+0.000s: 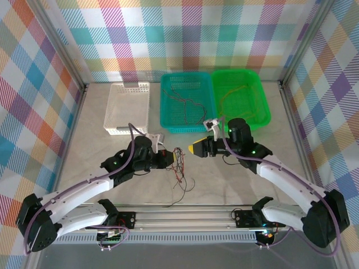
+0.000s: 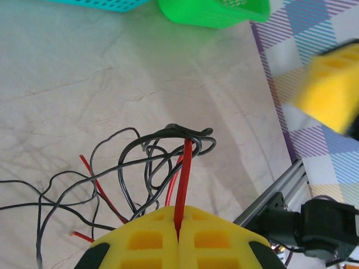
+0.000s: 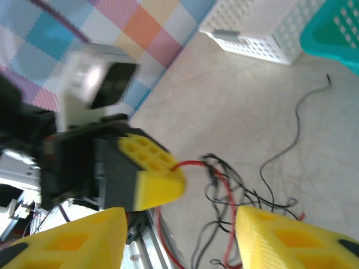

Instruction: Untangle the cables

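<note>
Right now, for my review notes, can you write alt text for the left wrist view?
The left tool, shut, pinches a thin red wire that rises into a knot of thin black wires over the pale marbled tabletop. A green plastic basket sits at the far edge; the right tool's blurred yellow finger hangs at right.

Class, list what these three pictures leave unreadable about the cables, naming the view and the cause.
- Left wrist: the end of the red cable is hidden inside the shut left gripper.
- Top external: the cable tangle is too small to trace crossings.
- Top external: wires in the teal basket and green basket are too fine to count.
- Right wrist: the bottom edge cuts off the tangle.
</note>
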Motion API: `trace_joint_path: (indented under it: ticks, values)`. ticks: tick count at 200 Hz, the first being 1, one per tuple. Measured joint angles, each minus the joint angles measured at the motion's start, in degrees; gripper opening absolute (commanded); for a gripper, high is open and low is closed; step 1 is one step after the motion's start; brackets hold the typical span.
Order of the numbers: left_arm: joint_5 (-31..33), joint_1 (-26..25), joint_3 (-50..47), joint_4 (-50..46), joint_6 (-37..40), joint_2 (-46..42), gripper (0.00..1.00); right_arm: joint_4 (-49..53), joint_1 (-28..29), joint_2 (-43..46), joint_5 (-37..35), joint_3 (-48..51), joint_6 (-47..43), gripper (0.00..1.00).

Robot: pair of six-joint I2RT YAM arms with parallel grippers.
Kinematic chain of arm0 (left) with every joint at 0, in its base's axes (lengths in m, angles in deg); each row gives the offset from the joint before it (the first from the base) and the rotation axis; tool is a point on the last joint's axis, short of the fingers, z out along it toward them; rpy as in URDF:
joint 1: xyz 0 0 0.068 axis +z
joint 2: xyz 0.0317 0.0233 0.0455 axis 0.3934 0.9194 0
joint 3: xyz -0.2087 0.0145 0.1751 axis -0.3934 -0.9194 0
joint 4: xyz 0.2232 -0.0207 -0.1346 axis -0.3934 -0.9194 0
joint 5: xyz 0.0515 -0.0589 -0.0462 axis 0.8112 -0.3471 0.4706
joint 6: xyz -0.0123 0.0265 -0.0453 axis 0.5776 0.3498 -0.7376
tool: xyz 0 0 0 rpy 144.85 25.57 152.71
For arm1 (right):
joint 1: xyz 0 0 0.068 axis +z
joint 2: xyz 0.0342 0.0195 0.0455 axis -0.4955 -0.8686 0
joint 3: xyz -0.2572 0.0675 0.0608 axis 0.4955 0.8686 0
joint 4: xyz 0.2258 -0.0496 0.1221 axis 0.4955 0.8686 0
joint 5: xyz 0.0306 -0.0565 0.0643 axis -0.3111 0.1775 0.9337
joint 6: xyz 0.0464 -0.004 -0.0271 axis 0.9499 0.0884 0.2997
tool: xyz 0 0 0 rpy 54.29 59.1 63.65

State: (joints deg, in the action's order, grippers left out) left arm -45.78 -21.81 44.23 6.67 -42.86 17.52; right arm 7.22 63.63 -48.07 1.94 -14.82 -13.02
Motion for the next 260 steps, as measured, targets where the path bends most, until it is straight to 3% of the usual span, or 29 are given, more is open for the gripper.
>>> trace_joint_path:
  ticks: [31, 86, 193, 219, 260]
  values:
    - [0.07, 0.0, 2.84, -1.16, -2.14, 2.51, 0.0, 0.0, 3.63, 1.14, 0.46, -0.2, -0.17, 0.47]
    - [-0.04, 0.0, 4.7, -1.53, -5.75, 2.93, 0.0, -1.05, 7.69, -8.52, -1.77, 0.11, 0.26, 0.43]
    - [-2.14, 0.0, 4.48, -0.61, -10.27, 0.46, 0.0, -4.11, 11.72, -15.85, -19.87, -0.15, 2.23, 0.47]
    - [-3.08, 0.0, 3.39, 0.76, -11.72, -0.02, 0.0, -6.49, 12.76, -15.85, -23.74, -0.15, 3.48, 0.34]
    - [-3.21, 0.0, 3.08, 0.07, -12.13, -1.97, 0.0, -8.15, 13.09, -17.62, -26.93, -0.28, 4.0, 0.0]
